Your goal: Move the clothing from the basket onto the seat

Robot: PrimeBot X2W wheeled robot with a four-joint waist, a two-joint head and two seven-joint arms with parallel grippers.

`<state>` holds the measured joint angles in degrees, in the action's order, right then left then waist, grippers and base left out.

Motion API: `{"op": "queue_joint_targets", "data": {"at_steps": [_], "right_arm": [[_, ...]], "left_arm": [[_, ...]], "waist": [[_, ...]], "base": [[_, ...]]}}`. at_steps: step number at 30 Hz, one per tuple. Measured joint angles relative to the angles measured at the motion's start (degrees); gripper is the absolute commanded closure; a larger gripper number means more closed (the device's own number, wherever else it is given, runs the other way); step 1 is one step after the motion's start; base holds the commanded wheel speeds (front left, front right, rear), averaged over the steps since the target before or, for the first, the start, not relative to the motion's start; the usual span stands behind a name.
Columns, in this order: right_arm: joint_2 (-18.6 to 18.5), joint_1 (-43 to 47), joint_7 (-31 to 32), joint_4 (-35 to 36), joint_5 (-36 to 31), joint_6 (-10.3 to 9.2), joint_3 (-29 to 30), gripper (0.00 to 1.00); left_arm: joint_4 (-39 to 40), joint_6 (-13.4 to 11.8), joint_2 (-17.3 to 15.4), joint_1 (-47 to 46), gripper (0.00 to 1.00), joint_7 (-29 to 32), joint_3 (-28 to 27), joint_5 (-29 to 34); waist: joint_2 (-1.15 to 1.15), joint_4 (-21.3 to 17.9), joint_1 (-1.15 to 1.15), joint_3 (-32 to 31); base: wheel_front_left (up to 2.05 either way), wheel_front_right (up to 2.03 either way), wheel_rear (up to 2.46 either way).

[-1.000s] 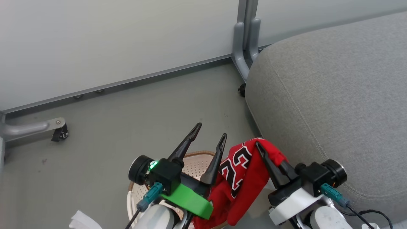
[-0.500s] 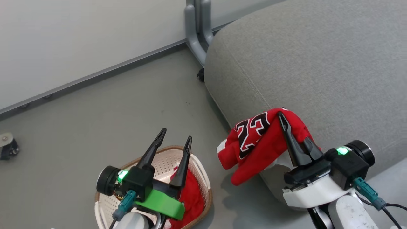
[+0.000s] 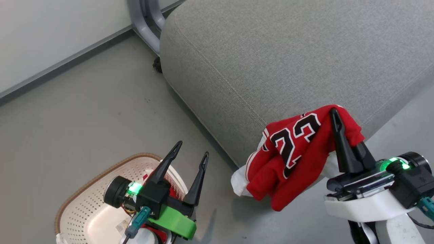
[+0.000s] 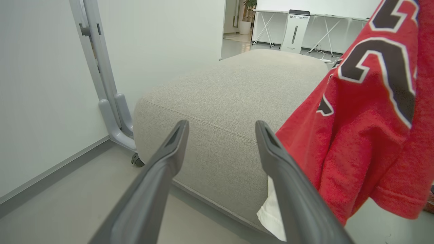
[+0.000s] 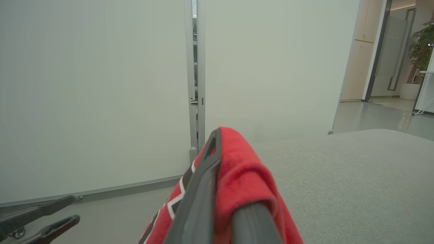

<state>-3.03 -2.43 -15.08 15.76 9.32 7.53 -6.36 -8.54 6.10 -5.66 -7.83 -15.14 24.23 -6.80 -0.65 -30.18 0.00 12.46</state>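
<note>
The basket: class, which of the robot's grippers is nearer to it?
Left. The left gripper hangs over the basket, jaws open; the right gripper, shut on the jersey, is away at the edge of the seat.

Office, wheeled partitions (image 4: 40,84), white tables (image 4: 339,16), potted plant (image 5: 420,44)

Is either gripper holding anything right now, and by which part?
The right gripper is shut on the red basketball jersey with black numerals, pinching a bunched fold; the rest hangs. The left gripper is open, empty.

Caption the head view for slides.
Right pincer holds red number-23 jersey beside grey fabric seat; open left pincer over cream perforated basket.
</note>
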Motion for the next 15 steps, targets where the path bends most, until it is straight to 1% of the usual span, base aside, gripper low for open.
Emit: {"op": "queue_joint_targets", "data": {"at_steps": [3, 7, 9, 11, 15], "right_arm": [[0.0, -2.13, 0.0, 0.63, 1.71, -0.01, 1.47, 1.0], [0.05, -10.89, 0.0, 0.87, 2.02, 0.0, 2.74, 1.0], [-0.02, -16.8, 0.0, -0.14, 3.94, 0.0, 4.71, 1.0], [-1.67, -22.57, 0.0, -1.69, 5.12, 0.0, 6.53, 1.0], [-7.13, -35.13, -0.01, -7.09, 6.83, 0.0, 10.56, 1.0]], "left_arm": [[-0.48, 0.37, -0.13, -0.87, 0.0, 0.0, 0.47, 0.43], [-0.33, 0.47, -1.3, -1.83, 0.0, 0.0, 1.1, 1.35], [0.34, 0.54, -2.12, -2.39, 0.0, 0.0, 1.15, 1.41], [0.83, 0.79, -3.11, -3.52, 0.0, 0.0, 1.56, 1.66], [2.46, 0.93, -4.91, -6.15, 0.0, 0.0, 1.45, 2.48]], "waist": [[0.0, -0.94, 0.0, 1.99], [0.0, -1.57, 0.0, 5.26], [0.0, -1.75, 0.0, 7.15], [0.0, -1.71, 0.0, 8.94], [0.0, -1.01, 0.01, 13.12]], "base": [[0.0, 0.0, 0.0], [0.0, 0.0, 0.0], [0.0, 0.0, 0.0], [0.0, 0.0, 0.0], [0.0, 0.0, 0.0]]}}
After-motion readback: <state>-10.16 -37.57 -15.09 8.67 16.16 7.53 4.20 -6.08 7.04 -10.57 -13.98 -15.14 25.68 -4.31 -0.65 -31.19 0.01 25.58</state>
